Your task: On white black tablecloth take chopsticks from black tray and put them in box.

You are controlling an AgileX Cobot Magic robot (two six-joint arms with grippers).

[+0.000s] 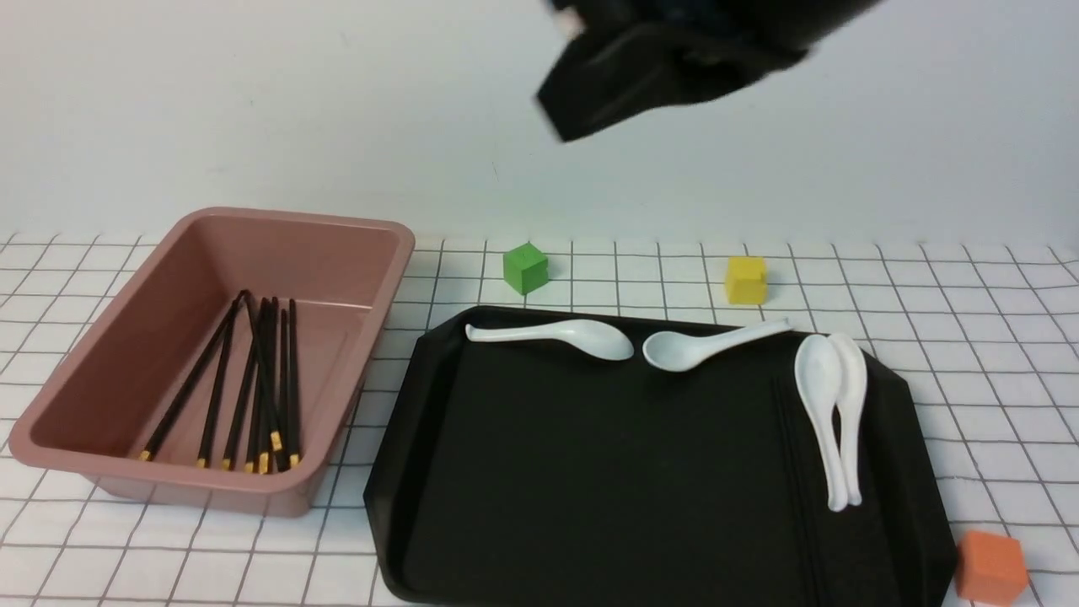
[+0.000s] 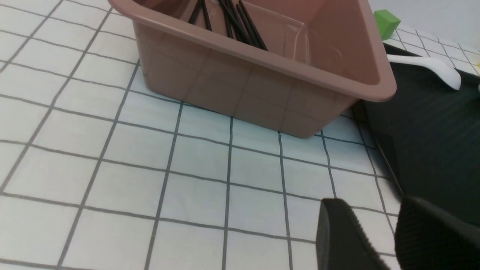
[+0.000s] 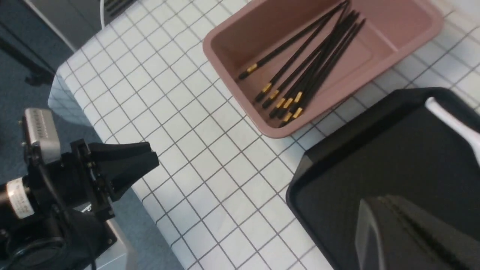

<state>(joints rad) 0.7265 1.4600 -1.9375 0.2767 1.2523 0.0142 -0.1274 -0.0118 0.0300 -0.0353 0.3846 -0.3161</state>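
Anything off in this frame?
Nothing spilled or damaged. One chopstick splays away from the others in the box; one white spoon rests its handle on the black tray at the far rim.

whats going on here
A two-armed robot is moving chopsticks from the tray into the box. A bundle already lies in the box; on the tray I can only make out four white spoons. Neither gripper holds anything: the right gripper is raised, the left gripper sits low over the tablecloth.

Matt black tray (image 1: 590,472), smooth plastic box (image 1: 135,354), matt cloth tablecloth (image 1: 969,320), glazed white spoons (image 1: 582,335).
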